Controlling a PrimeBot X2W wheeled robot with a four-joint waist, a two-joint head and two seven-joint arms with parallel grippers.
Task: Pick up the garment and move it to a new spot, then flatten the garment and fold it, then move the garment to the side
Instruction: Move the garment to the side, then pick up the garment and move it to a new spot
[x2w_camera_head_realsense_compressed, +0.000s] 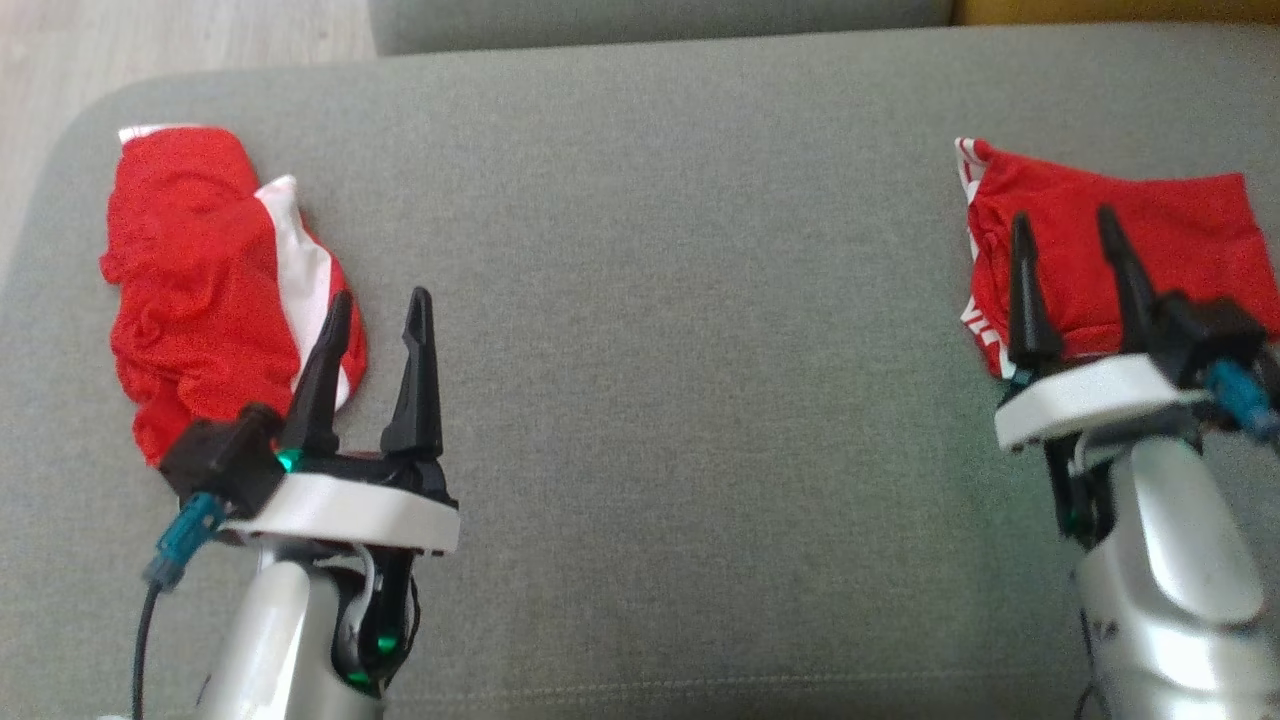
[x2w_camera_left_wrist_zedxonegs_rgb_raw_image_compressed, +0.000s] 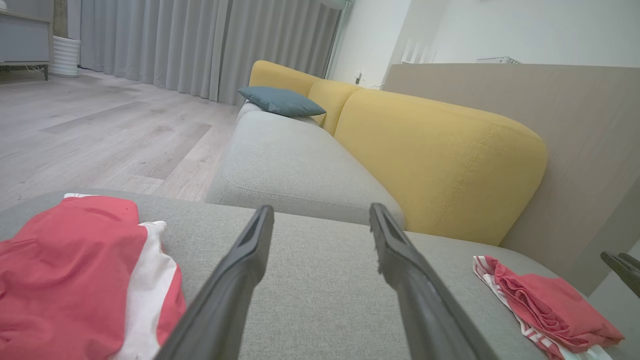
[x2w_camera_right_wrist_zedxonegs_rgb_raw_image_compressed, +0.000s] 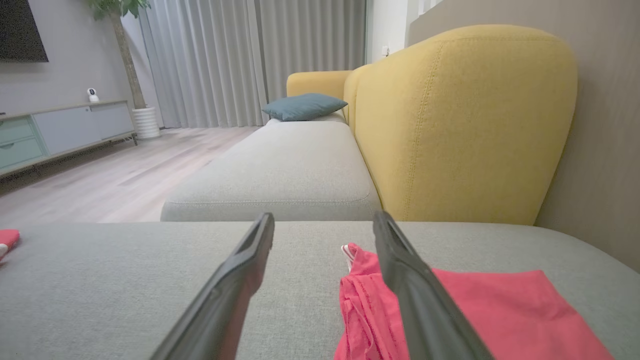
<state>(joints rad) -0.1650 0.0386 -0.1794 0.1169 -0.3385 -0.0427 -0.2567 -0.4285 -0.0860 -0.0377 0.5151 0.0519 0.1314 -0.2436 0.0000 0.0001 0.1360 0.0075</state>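
1. The right gripper (x2w_camera_head_realsense_compressed: 1062, 215) has its two long dark fingers spread wide with nothing between them.
2. Just under and ahead of it lies the folded, flat red fabric garment with a white-striped band (x2w_camera_head_realsense_compressed: 1170, 230). In the head view the fingertips lie over its left half. In the right wrist view the right-hand finger crosses the garment's bunched, banded edge (x2w_camera_right_wrist_zedxonegs_rgb_raw_image_compressed: 360, 295). Whether a tip touches the cloth cannot be told.
3. The left gripper (x2w_camera_head_realsense_compressed: 381, 295) is also spread and empty. It sits just beside the near edge of a crumpled red and white cloth heap (x2w_camera_head_realsense_compressed: 200, 290).
4. Handling, as a judgement: the folded garment looks thin, light and limp, so its layers will slide apart if only the top one is pinched. The best hold is at the thicker banded edge, with the fingers low against the cushion and taking every layer together.
5. Both cloths rest on the broad grey woven sofa cushion (x2w_camera_head_realsense_compressed: 680, 350), well apart. The folded garment is near the cushion's right end and the heap near its left.
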